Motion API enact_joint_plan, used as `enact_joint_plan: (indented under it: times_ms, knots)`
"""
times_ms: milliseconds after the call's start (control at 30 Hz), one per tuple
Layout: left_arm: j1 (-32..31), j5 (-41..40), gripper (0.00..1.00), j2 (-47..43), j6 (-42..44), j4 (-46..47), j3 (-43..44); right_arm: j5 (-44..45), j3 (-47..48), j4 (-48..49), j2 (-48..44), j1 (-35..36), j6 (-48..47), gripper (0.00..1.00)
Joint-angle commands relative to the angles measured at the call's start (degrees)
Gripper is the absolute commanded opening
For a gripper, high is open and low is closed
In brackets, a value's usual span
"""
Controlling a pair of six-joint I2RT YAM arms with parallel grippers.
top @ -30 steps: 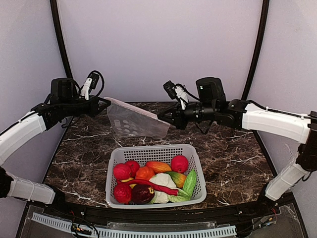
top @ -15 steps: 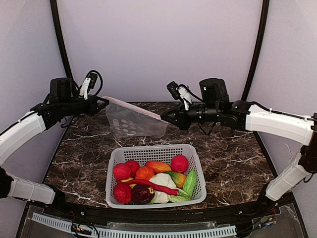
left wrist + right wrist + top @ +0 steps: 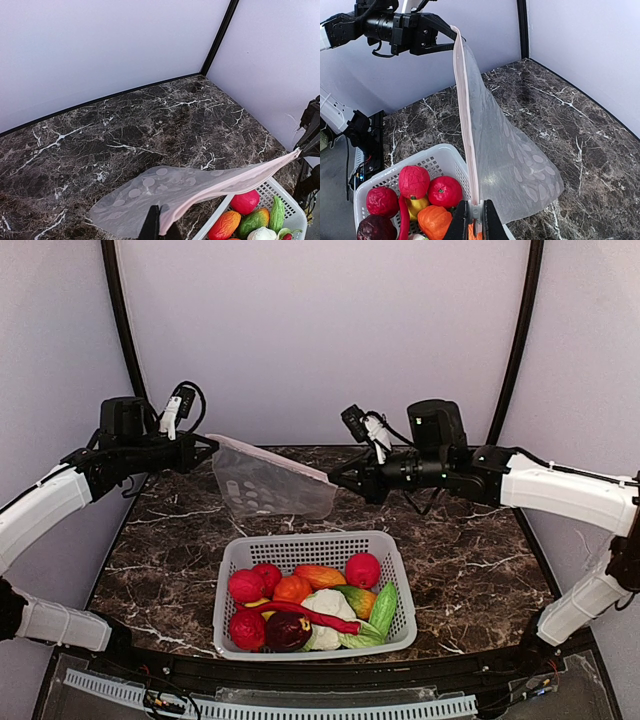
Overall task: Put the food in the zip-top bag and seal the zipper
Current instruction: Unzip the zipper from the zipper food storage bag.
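Pinching, left gripper (image 3: 212,443): my jaws are clamped tight on one end of the zipper (image 3: 270,457), at the bag's upper left corner.
Pinching, right gripper (image 3: 335,478): my jaws are nearly together, nipping the zipper's other end. In my right wrist view the strip runs in a straight line from my jaws to the left gripper.
Zip-top bag (image 3: 265,488): it is stretched between my two grippers and lifted above the table (image 3: 460,540). The zipper edge is taut on top and the dotted body hangs below it on the far side.
Bag's lower edge: it is low over the marble. I cannot tell whether it touches.
Zipper mouth: it reads as one flat strip. I cannot tell whether it is sealed.
Food (image 3: 305,605): all of it lies heaped in the white basket (image 3: 300,543), with red, orange, green, purple and the white cauliflower together.
Basket: it sits toward the near edge of the table. Its far rim is close under the bag and apart from it.
Open room: dark marble shows to the left and right of the basket, and behind the bag up to the back wall (image 3: 320,340).
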Motion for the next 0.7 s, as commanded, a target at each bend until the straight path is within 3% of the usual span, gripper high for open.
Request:
enact_joint_plan:
  times_ms: [0, 167, 200, 300, 433, 667]
  knots:
    - [2.40, -4.44, 0.01, -0.72, -0.75, 1.36, -0.09, 0.65, -1.32, -3.16, -1.92, -1.09, 0.92, 0.00]
    - [2.38, 1.43, 0.01, -0.40, 0.40, 2.79, -0.64, 0.04, -0.99, -3.31, -2.05, -1.09, 1.02, 0.00]
    - [2.35, 3.04, 0.01, -0.39, 0.72, 4.08, -1.01, -0.45, -0.73, -3.40, -2.09, -1.09, 1.10, 0.04]
    - [1.05, 10.16, 0.01, -0.03, 1.65, 5.16, -0.98, -2.66, 0.03, -3.50, -2.47, -1.14, 0.85, 0.31]
    - [-3.86, 11.74, 0.01, -0.21, 6.61, 3.32, -0.92, -2.26, 2.40, -5.17, -2.69, -1.09, -0.94, 0.57]
    - [-9.84, 12.40, 0.01, 0.51, 10.38, 2.11, -1.14, -0.84, 9.79, -11.38, 0.59, -1.03, -5.36, 0.63]
